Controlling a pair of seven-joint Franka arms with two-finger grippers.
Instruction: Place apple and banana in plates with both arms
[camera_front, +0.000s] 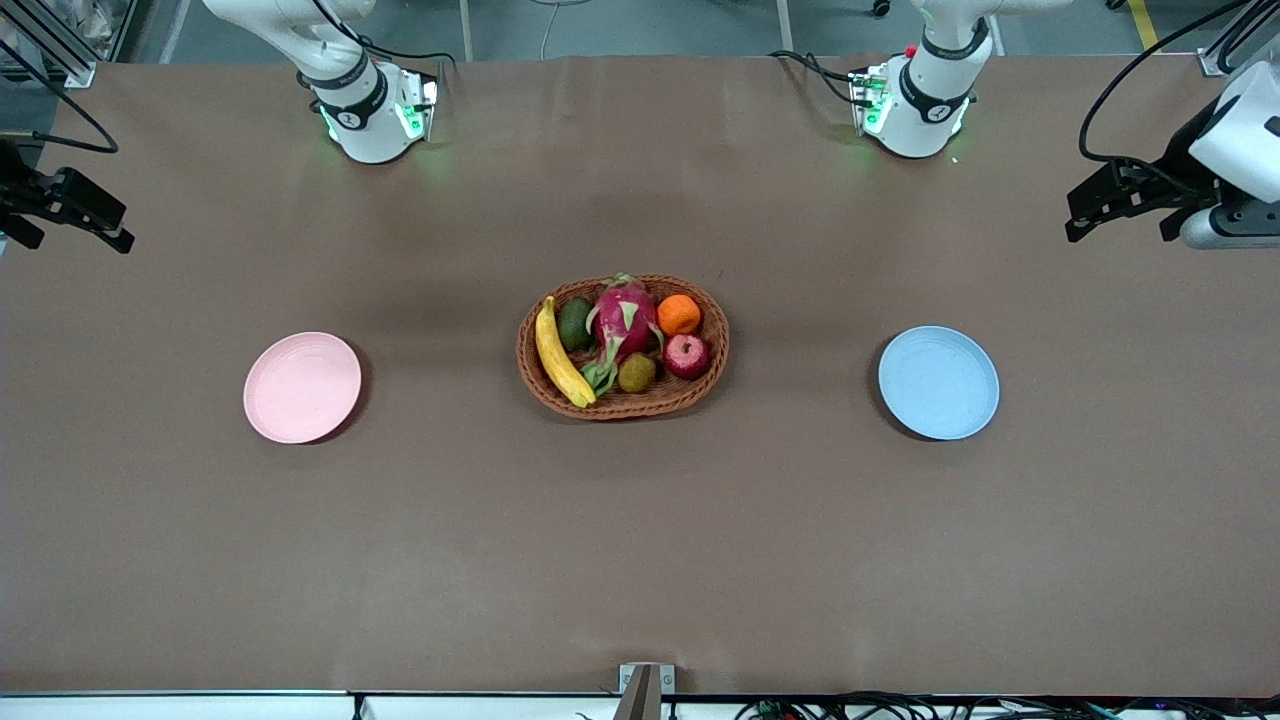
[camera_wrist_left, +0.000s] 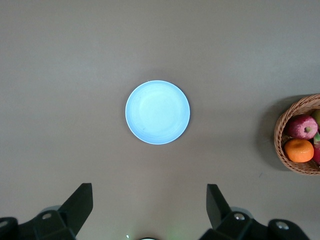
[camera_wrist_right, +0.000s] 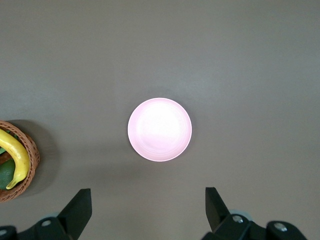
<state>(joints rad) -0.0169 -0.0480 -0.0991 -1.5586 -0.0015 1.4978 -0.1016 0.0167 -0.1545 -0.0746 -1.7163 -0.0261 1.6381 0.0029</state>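
Observation:
The dark red apple (camera_front: 686, 355) and the yellow banana (camera_front: 560, 355) lie in a brown woven basket (camera_front: 622, 402) at the table's middle. The pale pink plate (camera_front: 302, 387) lies toward the right arm's end, the light blue plate (camera_front: 938, 382) toward the left arm's end; both are empty. My left gripper (camera_front: 1118, 232) is open and empty, high over the table's end past the blue plate (camera_wrist_left: 157, 112). My right gripper (camera_front: 78, 240) is open and empty, high over the table's end past the pink plate (camera_wrist_right: 159, 129). The apple (camera_wrist_left: 301, 127) and banana (camera_wrist_right: 15, 155) show at the wrist views' edges.
The basket also holds a pink-and-green dragon fruit (camera_front: 622, 320), an orange (camera_front: 679, 314), a dark green avocado (camera_front: 574, 324) and a brownish kiwi (camera_front: 636, 372). Bare brown table lies between the basket and each plate. The arm bases (camera_front: 370, 110) stand along the table's edge farthest from the front camera.

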